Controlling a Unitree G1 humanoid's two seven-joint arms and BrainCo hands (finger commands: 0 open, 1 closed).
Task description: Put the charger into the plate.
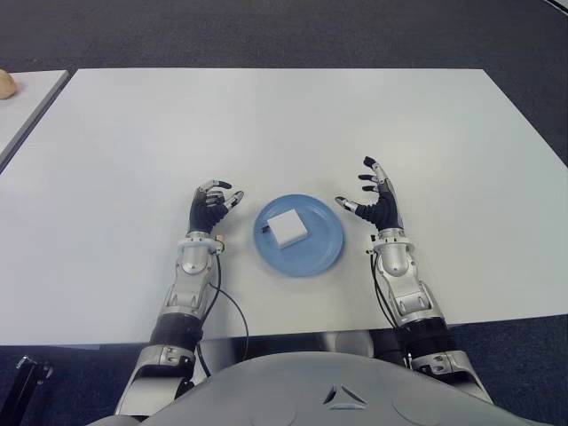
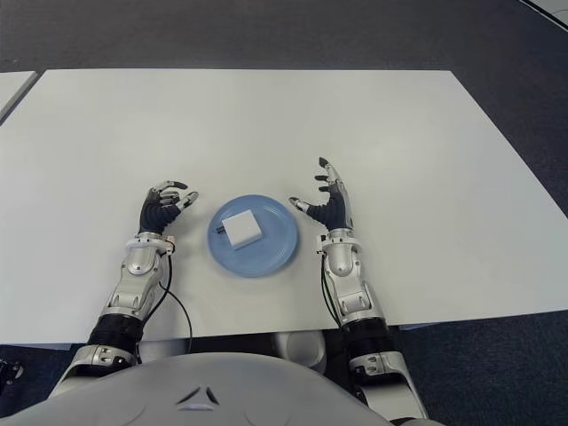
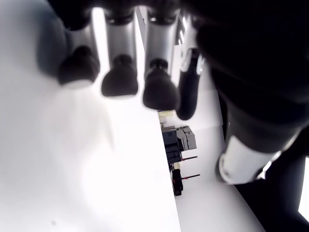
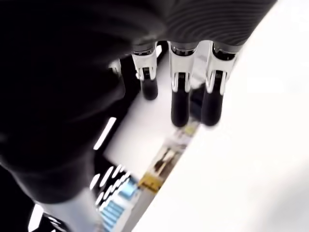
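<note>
**Charger on plate, both hands empty**

Item: white charger [image 1: 287, 227], lay flat inside the blue plate [image 1: 325, 253], near its centre. Plate stood on the white table [image 1: 266, 124], close to the robot's edge. Left hand [image 1: 211, 209] showed just left of the plate, fingers loosely curled, holding nothing. Right hand [image 1: 376, 201] showed just right of it, fingers spread and raised, also empty.

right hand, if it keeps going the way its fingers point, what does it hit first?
Nothing, probably. The right hand, open, points away from the robot over bare table. The plate with the charger sits to its left, off that line. Height above the table is unclear.
</note>
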